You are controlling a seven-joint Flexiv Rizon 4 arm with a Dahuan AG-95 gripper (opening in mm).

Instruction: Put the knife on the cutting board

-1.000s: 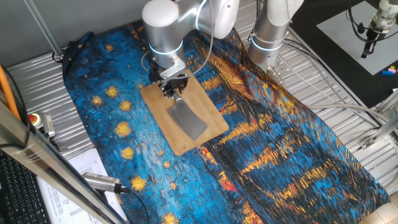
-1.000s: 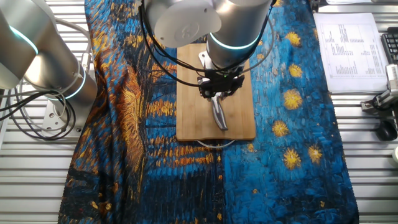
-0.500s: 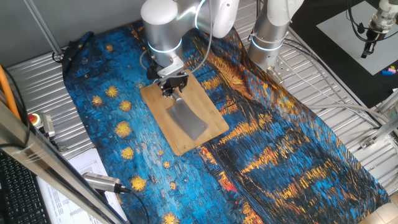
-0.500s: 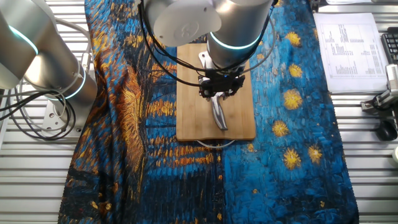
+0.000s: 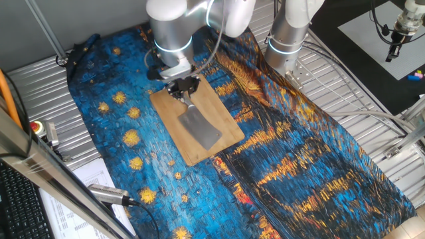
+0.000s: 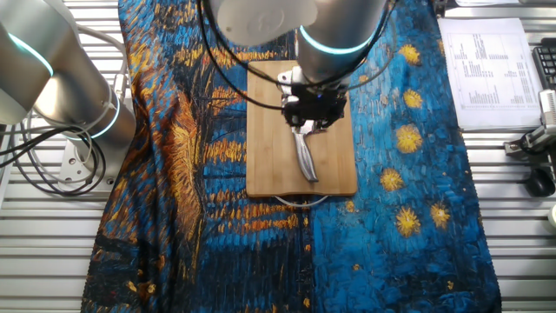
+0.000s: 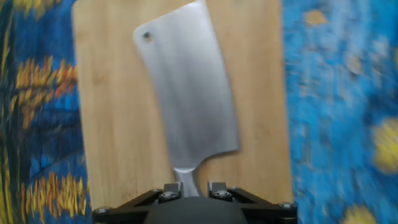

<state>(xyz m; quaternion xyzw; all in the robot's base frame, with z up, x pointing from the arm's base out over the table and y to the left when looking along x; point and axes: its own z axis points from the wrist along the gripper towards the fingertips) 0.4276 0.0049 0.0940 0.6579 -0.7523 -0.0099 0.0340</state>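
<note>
The knife [image 5: 199, 127] lies flat on the cutting board [image 5: 169, 114], blade toward the near end and handle toward my gripper [image 5: 184, 91]. In the other fixed view the knife [image 6: 304, 156] rests on the board [image 6: 269, 156] just below the gripper [image 6: 311, 117]. In the hand view the broad grey blade [image 7: 186, 93] fills the middle of the board [image 7: 106, 124]. My gripper [image 7: 194, 188] is open; its fingers [image 7: 171, 186] stand on either side of the handle, with a gap on the right side. The gripper sits a little above the handle.
A blue and orange painted cloth [image 5: 299, 166] covers the table under the board. A second arm's base [image 5: 285, 40] stands at the back. Papers [image 6: 486, 61] lie beside the cloth. A red button [image 5: 34, 126] sits at the left edge. The board's wire loop [image 6: 302, 202] shows at its far end.
My gripper has lifted almost straight up over the handle end of the board. The knife and the board have stayed where they were.
</note>
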